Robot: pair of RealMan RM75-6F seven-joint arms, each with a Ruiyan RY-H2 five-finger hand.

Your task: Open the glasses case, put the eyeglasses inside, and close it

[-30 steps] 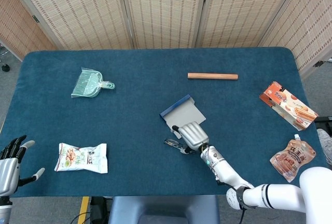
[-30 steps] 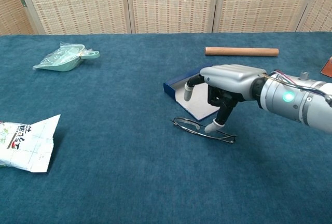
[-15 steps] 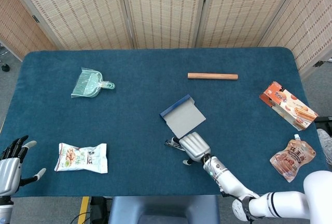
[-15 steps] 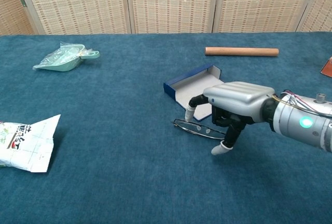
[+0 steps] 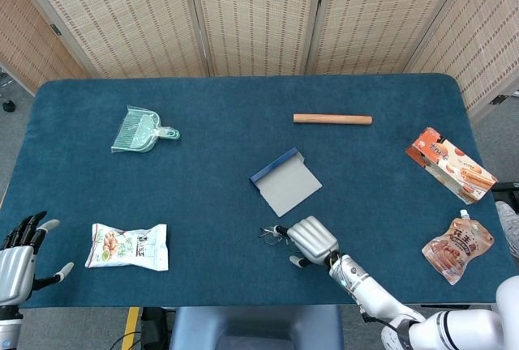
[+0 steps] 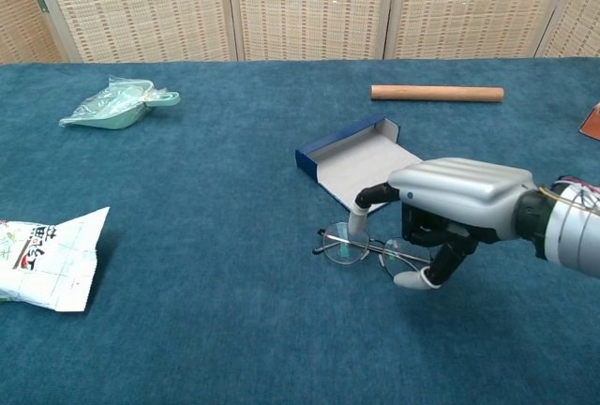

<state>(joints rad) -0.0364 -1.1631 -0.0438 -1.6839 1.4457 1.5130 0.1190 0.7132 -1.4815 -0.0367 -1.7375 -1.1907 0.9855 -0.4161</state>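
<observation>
The open glasses case (image 5: pixel 285 184) (image 6: pixel 361 157), blue outside and pale grey inside, lies near the table's middle. Just in front of it are the thin-framed eyeglasses (image 5: pixel 270 233) (image 6: pixel 349 244), tipped up so both round lenses face the chest camera. My right hand (image 5: pixel 310 239) (image 6: pixel 450 203) arches over their right half, one fingertip on the frame and the thumb at the near edge of the right lens. My left hand (image 5: pixel 16 257) hangs off the table's near left corner, fingers spread, holding nothing.
A wooden rod (image 5: pixel 332 119) (image 6: pixel 437 93) lies behind the case. A green dustpan (image 5: pixel 139 131) (image 6: pixel 112 105) sits far left, a snack packet (image 5: pixel 128 246) (image 6: pixel 42 255) near left. An orange box (image 5: pixel 450 164) and a pouch (image 5: pixel 456 249) lie at the right edge.
My right hand has drawn back from the case toward the table's near edge. The eyeglasses came along with it and tipped from flat to standing on edge.
</observation>
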